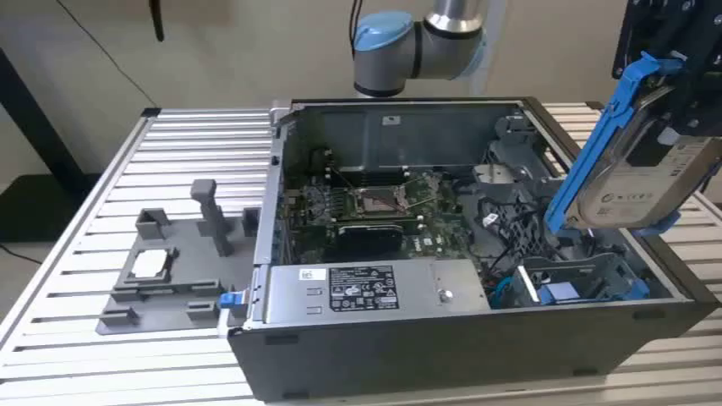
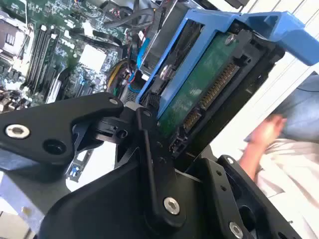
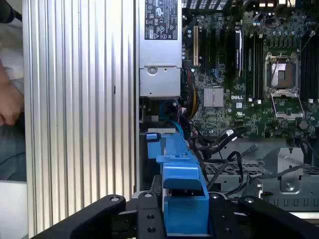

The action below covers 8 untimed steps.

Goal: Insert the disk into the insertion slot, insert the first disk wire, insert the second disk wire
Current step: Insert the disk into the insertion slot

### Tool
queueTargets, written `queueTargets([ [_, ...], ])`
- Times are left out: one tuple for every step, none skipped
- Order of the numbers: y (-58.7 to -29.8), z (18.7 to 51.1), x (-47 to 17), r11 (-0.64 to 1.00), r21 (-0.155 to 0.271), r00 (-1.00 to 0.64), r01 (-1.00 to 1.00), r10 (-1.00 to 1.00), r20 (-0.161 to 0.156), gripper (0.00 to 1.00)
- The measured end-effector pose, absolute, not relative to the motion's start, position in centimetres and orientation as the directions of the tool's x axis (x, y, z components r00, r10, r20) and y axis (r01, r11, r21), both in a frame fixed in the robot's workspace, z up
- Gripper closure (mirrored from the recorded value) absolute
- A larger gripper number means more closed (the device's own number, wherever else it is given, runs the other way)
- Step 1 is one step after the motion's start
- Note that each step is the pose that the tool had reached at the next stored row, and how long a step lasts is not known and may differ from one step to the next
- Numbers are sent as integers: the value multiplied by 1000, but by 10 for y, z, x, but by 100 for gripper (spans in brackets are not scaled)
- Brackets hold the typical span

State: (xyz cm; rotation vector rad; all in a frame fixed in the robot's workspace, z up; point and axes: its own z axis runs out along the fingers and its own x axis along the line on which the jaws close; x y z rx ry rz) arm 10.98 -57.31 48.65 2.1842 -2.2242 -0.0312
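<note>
Gripper [image 3: 183,214] pinches the disk [image 1: 645,182], tilted in the air above the insertion slot [image 1: 587,275] at the computer case's [image 1: 451,355] corner, exterior view's right.

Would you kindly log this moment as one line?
gripper: shut on disk | disk: tilted above case | insertion slot: disk not in

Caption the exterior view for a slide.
End effector holds the tilted disk above the open computer case, outside the insertion slot.
</note>
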Motion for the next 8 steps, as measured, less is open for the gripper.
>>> queueTargets([
  [-573,487,110,18,31,-18,-999,-1000,3,67],
  [-573,487,110,18,30,-18,-999,-1000,3,67],
  [-573,487,110,18,30,-18,-999,-1000,3,67],
  [-573,487,110,18,30,-18,-999,-1000,3,67],
  [-573,487,110,18,30,-18,-999,-1000,3,67],
  [-573,487,110,18,30,-18,-999,-1000,3,67],
  [-573,487,110,18,30,-18,-999,-1000,3,67],
  [-573,487,110,18,30,-18,-999,-1000,3,67],
])
